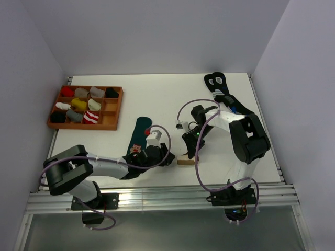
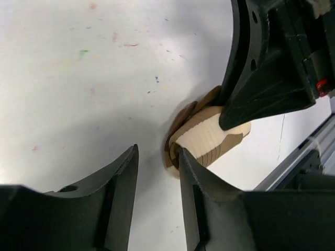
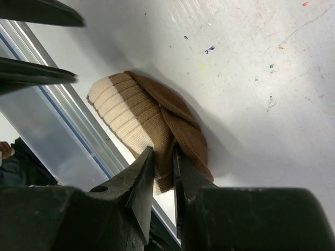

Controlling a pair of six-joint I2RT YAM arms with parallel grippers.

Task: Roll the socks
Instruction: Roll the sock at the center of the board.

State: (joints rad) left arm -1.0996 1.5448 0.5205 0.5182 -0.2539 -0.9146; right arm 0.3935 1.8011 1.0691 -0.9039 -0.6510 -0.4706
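Jaws of the right gripper (image 3: 163, 156) pinch narrowly on a fold of the brown sock (image 3: 137, 112) — a roll lying near the table's (image 1: 157, 99) front edge. The left gripper (image 2: 157, 152) stands parted and empty (one finger just beside the roll's end), the dark green sock (image 1: 140, 129) flat nearby.

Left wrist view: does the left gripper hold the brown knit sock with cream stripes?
No: the left gripper stands open over bare table, beside the sock.
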